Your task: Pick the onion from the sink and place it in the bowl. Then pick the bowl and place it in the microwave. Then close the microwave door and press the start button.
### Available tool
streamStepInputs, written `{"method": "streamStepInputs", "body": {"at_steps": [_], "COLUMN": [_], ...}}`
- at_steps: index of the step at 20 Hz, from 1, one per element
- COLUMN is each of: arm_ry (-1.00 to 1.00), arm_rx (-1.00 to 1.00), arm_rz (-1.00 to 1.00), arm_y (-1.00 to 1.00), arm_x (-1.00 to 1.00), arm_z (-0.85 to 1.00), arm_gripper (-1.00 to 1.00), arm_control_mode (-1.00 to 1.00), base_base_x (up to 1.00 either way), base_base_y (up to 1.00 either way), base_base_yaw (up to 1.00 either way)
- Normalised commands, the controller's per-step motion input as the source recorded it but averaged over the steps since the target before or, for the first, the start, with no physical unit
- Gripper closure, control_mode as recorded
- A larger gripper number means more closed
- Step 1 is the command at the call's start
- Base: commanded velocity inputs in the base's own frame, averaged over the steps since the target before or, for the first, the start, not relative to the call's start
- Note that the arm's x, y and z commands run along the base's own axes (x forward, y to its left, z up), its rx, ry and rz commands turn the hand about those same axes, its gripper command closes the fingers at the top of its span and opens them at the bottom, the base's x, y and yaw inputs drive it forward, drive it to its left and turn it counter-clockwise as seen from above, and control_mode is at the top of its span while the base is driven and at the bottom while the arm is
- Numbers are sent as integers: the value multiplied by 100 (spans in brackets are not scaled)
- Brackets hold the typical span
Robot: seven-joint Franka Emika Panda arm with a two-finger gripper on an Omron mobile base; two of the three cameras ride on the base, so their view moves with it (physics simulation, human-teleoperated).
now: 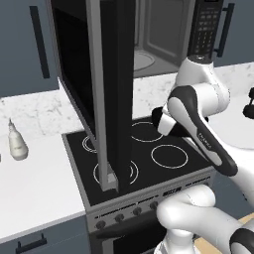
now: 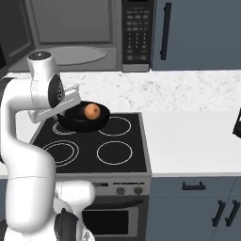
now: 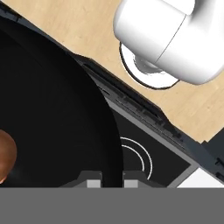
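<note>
Stage one is complete: the onion (image 2: pixel 92 110) lies inside the bowl (image 2: pixel 84 118), seen left of centre in the right base view. Stage two is under way. The end effector (image 3: pixel 111 181) is pinched on the bowl's rim; in the hand view the two fingertips (image 3: pixel 93 183) at the bottom edge sit either side of the black rim, one inside and one outside, with the onion at the far left edge of that frame. The bowl appears carried above the cooktop (image 2: pixel 113 153), its underside seeming clear of the burner rings, though contact cannot be ruled out from these angles.

The microwave (image 2: pixel 70 37), across the top of the right base view, stands open, with its turntable (image 2: pixel 77 55) bare and the keypad panel (image 2: pixel 136 33) to its right. The microwave door (image 1: pixel 106 94) hangs wide open, running down the centre of the left base view as a tall dark slab.

Outstanding, in my judgement: lift the bowl into the cavity and set it on the turntable, release, withdraw, shut the door, press start. The bowl sits below and in front of the opening. A white bottle (image 1: pixel 17 144) stands on the bench (image 1: pixel 34 183) at left, not involved.
</note>
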Motion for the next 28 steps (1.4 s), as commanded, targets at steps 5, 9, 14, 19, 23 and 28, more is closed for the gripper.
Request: {"method": "streamStepInputs", "body": {"at_steps": [5,9,14,19,23,28], "arm_ry": [0,0,-24,-23,-27,-23], "arm_rx": [0,0,10,0,-1,-1], "arm_rz": [0,0,21,20,8,4], "arm_y": [0,0,-7,41,59,50], "arm_x": [0,0,-10,16,40,79], "arm_z": [0,0,48,99,100,95], "arm_gripper": [100,100,100,100,100,100], "arm_control_mode": [100,100,-100,-100,-100,-100], "base_base_x": [-11,-22,0,0,0,0], "base_base_y": [-28,-34,0,0,0,0], "base_base_yaw": [4,12,0,0,0,0]}}
